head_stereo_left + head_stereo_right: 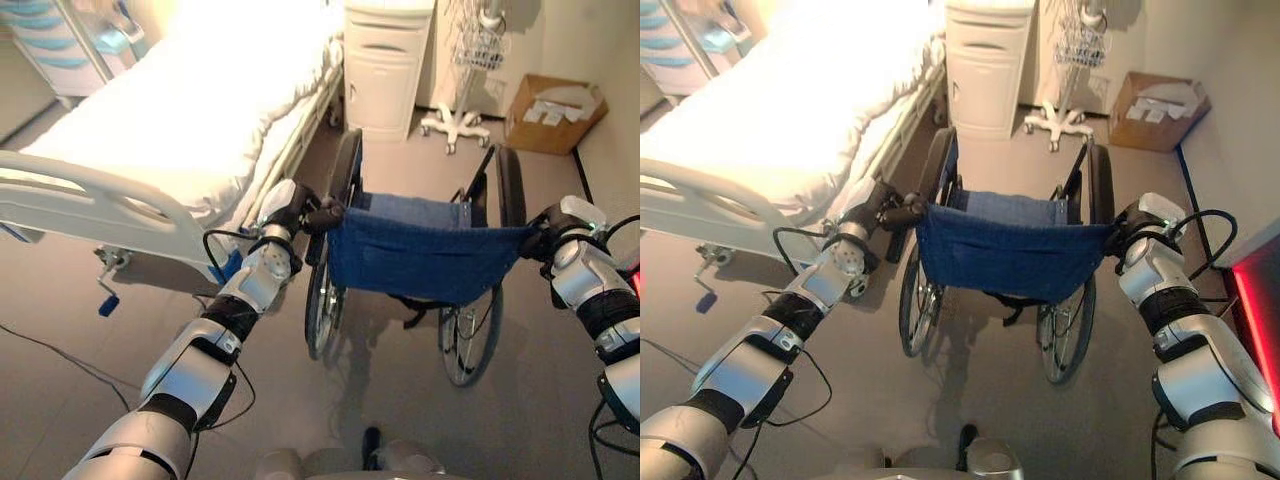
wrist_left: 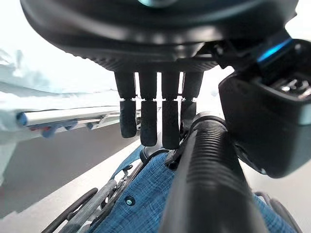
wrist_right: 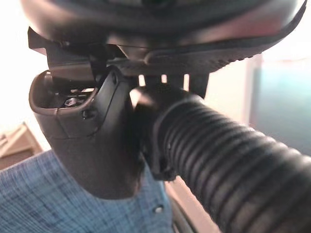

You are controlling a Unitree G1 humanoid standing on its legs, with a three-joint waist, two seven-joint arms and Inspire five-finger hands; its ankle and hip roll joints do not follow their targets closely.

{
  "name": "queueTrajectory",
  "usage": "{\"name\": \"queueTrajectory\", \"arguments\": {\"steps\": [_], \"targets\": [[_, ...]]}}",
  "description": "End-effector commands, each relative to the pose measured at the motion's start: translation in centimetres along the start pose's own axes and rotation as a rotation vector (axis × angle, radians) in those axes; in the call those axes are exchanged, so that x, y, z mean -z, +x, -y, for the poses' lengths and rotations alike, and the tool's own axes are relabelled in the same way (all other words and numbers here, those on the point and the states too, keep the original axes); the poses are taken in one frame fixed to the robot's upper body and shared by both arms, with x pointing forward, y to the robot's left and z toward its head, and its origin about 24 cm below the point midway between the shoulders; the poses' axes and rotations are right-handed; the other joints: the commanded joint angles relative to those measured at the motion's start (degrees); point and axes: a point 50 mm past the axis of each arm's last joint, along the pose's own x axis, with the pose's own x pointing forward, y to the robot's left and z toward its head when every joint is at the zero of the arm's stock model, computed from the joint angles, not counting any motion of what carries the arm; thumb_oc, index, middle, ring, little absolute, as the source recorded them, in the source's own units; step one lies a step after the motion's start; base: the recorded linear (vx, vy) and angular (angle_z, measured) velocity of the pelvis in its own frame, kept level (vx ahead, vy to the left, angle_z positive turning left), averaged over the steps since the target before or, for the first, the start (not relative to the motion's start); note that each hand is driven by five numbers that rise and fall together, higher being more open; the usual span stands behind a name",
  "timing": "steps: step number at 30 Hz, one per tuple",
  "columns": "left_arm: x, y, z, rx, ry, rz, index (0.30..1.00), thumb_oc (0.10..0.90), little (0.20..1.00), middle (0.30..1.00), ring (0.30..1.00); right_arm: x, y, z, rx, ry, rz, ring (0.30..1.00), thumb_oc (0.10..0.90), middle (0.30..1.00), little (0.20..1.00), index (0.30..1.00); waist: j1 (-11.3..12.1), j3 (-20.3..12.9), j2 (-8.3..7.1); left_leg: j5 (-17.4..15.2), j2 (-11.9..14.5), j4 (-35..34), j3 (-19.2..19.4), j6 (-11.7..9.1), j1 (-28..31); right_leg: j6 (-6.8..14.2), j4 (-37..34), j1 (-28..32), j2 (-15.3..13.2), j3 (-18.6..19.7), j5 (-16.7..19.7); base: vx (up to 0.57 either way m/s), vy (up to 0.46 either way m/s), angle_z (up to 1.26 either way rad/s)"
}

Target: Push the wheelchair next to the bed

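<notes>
The wheelchair (image 1: 420, 250) sits on the floor right beside the bed (image 1: 180, 120), blue backrest facing the robot, with a white cabinet (image 1: 385, 65) and a cardboard box (image 1: 552, 112) further back. Both arms are stretched forward. The left hand (image 1: 300, 212) is at the ribbed left push handle (image 2: 206, 179), fingers (image 2: 148, 114) hanging pretty much straight beside it, not wrapped. The right hand (image 1: 1137, 232) is on the right push handle (image 3: 233, 165), thumb pressed alongside; can't tell how curled its fingers are.
</notes>
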Motion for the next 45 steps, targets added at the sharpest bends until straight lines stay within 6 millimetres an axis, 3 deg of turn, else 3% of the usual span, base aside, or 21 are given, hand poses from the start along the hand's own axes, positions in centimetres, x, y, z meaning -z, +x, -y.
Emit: {"name": "queueTrajectory", "arguments": {"steps": [1, 2, 4, 6, 10, 14, 17, 20, 22, 25, 27, 29, 33, 34, 36, 37, 41, 42, 45], "targets": [[5.9, -3.4, 4.5, 0.226, 0.180, -0.166, 0.300, 0.400, 0.300, 0.300, 0.300, -9.1, -2.0, 4.1, 0.133, 0.118, 0.400, 0.300, 0.400, 0.300, 0.300, 0.300, 7.77, 6.21, 1.84, 10.13, -4.38, -12.48, 4.98, 2.82, -1.83, 2.98, 3.50, 4.30, 4.70, 6.91, -0.34, 0.57, 0.046, -0.67], [6.2, -3.6, 4.6, 0.223, 0.173, -0.172, 0.300, 0.400, 0.300, 0.300, 0.300, -9.5, -2.1, 4.0, 0.126, 0.107, 0.416, 0.300, 0.400, 0.300, 0.300, 0.300, 10.04, 6.30, 2.81, 13.19, -6.47, -18.66, 5.01, 2.16, -3.54, 3.35, 2.28, 7.37, 6.00, 8.80, -0.37, 0.57, 0.055, -1.04], [6.4, -3.8, 4.3, 0.214, 0.163, -0.182, 0.300, 0.400, 0.300, 0.300, 0.300, -10.2, -2.3, 4.4, 0.127, 0.091, 0.445, 0.300, 0.400, 0.300, 0.300, 0.300, 12.04, 5.75, 3.30, 14.56, -7.48, -23.53, 5.63, 2.14, -3.62, 3.77, 1.40, 9.30, 6.71, 10.14, -0.86, 0.47, 0.088, -1.31], [6.5, -3.8, 4.3, 0.206, 0.146, -0.183, 0.300, 0.400, 0.300, 0.300, 0.300, -10.4, -2.3, 4.6, 0.130, 0.089, 0.465, 0.300, 0.400, 0.300, 0.300, 0.300, 12.04, 4.89, 3.33, 11.75, -6.52, -23.66, 9.40, 3.69, -1.44, 4.19, 1.94, 8.79, 6.09, 8.82, -1.67, 0.38, 0.163, -1.22], [7.6, -4.3, 4.3, 0.209, 0.108, -0.221, 0.300, 0.400, 0.300, 0.300, 0.300, -10.6, -2.4, 3.1, 0.084, 0.050, 0.490, 0.300, 0.400, 0.300, 0.300, 0.300, 13.64, 1.80, 1.67, 7.71, -7.49, -22.24, 8.35, 5.98, 0.75, 5.93, 3.15, 11.35, 3.83, 7.18, -2.44, 0.38, 0.134, -0.23], [7.8, -4.4, 4.1, 0.190, 0.131, -0.214, 0.300, 0.400, 0.300, 0.300, 0.300, -11.2, -2.6, 2.9, 0.107, 0.070, 0.541, 0.300, 0.400, 0.300, 0.300, 0.300, 15.15, 0.00, 0.19, 6.42, -8.11, -23.95, 7.54, 7.60, 2.51, 8.17, 4.12, 11.44, 1.45, 4.67, -0.73, 0.24, 0.079, 0.21], [7.8, -4.4, 4.1, 0.181, 0.126, -0.213, 0.300, 0.400, 0.300, 0.300, 0.300, -11.7, -2.7, 3.4, 0.129, 0.077, 0.560, 0.300, 0.400, 0.300, 0.300, 0.300, 15.53, -0.21, -0.12, 5.93, -8.52, -23.53, 6.42, 7.99, 2.68, 8.72, 5.82, 10.91, 0.59, 4.07, 0.22, 0.17, 0.096, -0.02], [8.3, -4.9, 4.3, 0.174, 0.129, -0.219, 0.300, 0.400, 0.300, 0.300, 0.300, -12.6, -3.2, 3.7, 0.165, 0.077, 0.603, 0.300, 0.400, 0.300, 0.300, 0.300, 16.81, -0.70, -0.61, 5.12, -9.16, -22.91, 5.35, 9.08, 2.55, 10.83, 13.10, 10.87, -1.32, 3.57, 4.41, 0.16, 0.121, 0.00], [8.5, -5.1, 4.5, 0.180, 0.140, -0.214, 0.300, 0.400, 0.300, 0.300, 0.300, -12.4, -3.2, 3.6, 0.175, 0.071, 0.613, 0.300, 0.400, 0.300, 0.300, 0.300, 16.97, -1.20, -0.62, 4.72, -9.66, -23.34, 4.90, 9.98, 2.97, 11.81, 18.61, 10.02, -1.15, 4.96, 7.77, 0.21, 0.143, 0.10], [8.8, -5.6, 5.1, 0.206, 0.152, -0.208, 0.300, 0.400, 0.300, 0.300, 0.300, -11.5, -3.0, 3.1, 0.174, 0.059, 0.597, 0.300, 0.400, 0.300, 0.300, 0.300, 15.83, -2.03, -0.08, 3.71, -10.07, -23.68, 3.00, 10.82, 5.44, 12.74, 27.18, 4.56, -0.90, 6.75, 13.40, 0.28, 0.120, 0.07], [9.0, -5.7, 5.2, 0.211, 0.149, -0.214, 0.300, 0.400, 0.300, 0.300, 0.300, -11.3, -3.1, 2.9, 0.172, 0.050, 0.599, 0.300, 0.400, 0.300, 0.300, 0.300, 14.92, -1.86, 0.56, 3.17, -9.83, -23.43, 1.83, 10.84, 6.84, 11.89, 28.64, 1.62, -2.01, 6.14, 12.33, 0.30, 0.039, 0.14], [8.8, -5.5, 5.1, 0.201, 0.152, -0.213, 0.300, 0.400, 0.300, 0.300, 0.300, -11.5, -3.2, 2.7, 0.186, 0.051, 0.595, 0.300, 0.400, 0.300, 0.300, 0.300, 11.66, 0.96, 2.26, 0.89, -9.10, -22.61, -1.97, 11.16, 11.52, 10.12, 25.61, -11.15, -4.68, 6.14, 10.57, 0.27, -0.102, -0.08], [7.8, -4.3, 3.9, 0.175, 0.168, -0.184, 0.300, 0.400, 0.300, 0.300, 0.300, -11.2, -3.1, 3.3, 0.205, 0.099, 0.561, 0.300, 0.400, 0.300, 0.300, 0.300, 8.58, 4.66, 1.67, -3.47, -9.39, -19.27, -5.35, 11.44, 13.17, 10.83, 16.82, -22.00, -7.55, 7.76, 15.27, 0.22, -0.218, 0.15], [7.5, -4.0, 3.8, 0.174, 0.168, -0.182, 0.300, 0.400, 0.300, 0.300, 0.300, -11.1, -3.0, 3.7, 0.202, 0.102, 0.544, 0.300, 0.400, 0.300, 0.300, 0.300, 7.57, 5.18, 0.67, -5.24, -10.40, -18.29, -6.71, 11.15, 14.37, 11.53, 9.97, -22.70, -8.39, 8.32, 16.26, 0.47, -0.252, 0.72], [7.0, -3.7, 4.2, 0.183, 0.165, -0.186, 0.300, 0.400, 0.300, 0.300, 0.300, -10.8, -2.9, 4.6, 0.195, 0.097, 0.514, 0.300, 0.400, 0.300, 0.300, 0.300, 5.66, 5.59, 0.58, -7.65, -10.58, -17.93, -9.77, 10.37, 17.59, 12.17, -1.50, -21.49, -7.68, 9.93, 15.14, 0.53, -0.181, 1.28], [6.9, -3.7, 4.3, 0.185, 0.165, -0.187, 0.300, 0.400, 0.300, 0.300, 0.300, -10.7, -2.9, 4.8, 0.194, 0.095, 0.509, 0.300, 0.400, 0.300, 0.300, 0.300, 5.38, 5.51, 0.51, -7.92, -10.66, -17.94, -10.22, 10.25, 18.02, 12.30, -2.55, -21.20, -7.45, 10.49, 15.07, 0.52, -0.147, 1.62], [6.3, -3.4, 5.0, 0.187, 0.150, -0.199, 0.300, 0.400, 0.300, 0.300, 0.300, -10.6, -2.6, 5.5, 0.195, 0.075, 0.467, 0.300, 0.400, 0.300, 0.300, 0.300, 4.09, 3.93, -1.12, -9.71, -12.31, -16.85, -12.50, 10.01, 18.39, 12.76, -2.14, -17.60, -4.96, 14.65, 14.22, 0.39, -0.176, 1.25], [6.1, -3.2, 5.0, 0.181, 0.135, -0.208, 0.300, 0.400, 0.300, 0.300, 0.300, -10.6, -2.5, 5.7, 0.194, 0.074, 0.460, 0.300, 0.400, 0.300, 0.300, 0.300, 3.83, 3.60, -1.33, -10.25, -12.07, -15.98, -12.93, 9.69, 17.90, 12.52, 0.98, -17.61, -4.52, 15.44, 14.10, 0.31, -0.230, 0.49], [5.6, -2.6, 4.0, 0.161, 0.127, -0.203, 0.300, 0.400, 0.300, 0.300, 0.300, -10.8, -2.5, 6.1, 0.219, 0.081, 0.468, 0.300, 0.400, 0.300, 0.300, 0.300, 4.33, 4.33, -1.13, -10.45, -8.85, -15.29, -11.81, 7.82, 17.61, 12.09, 6.52, -18.63, -6.23, 11.80, 12.85, 0.21, -0.229, 0.61]]}}
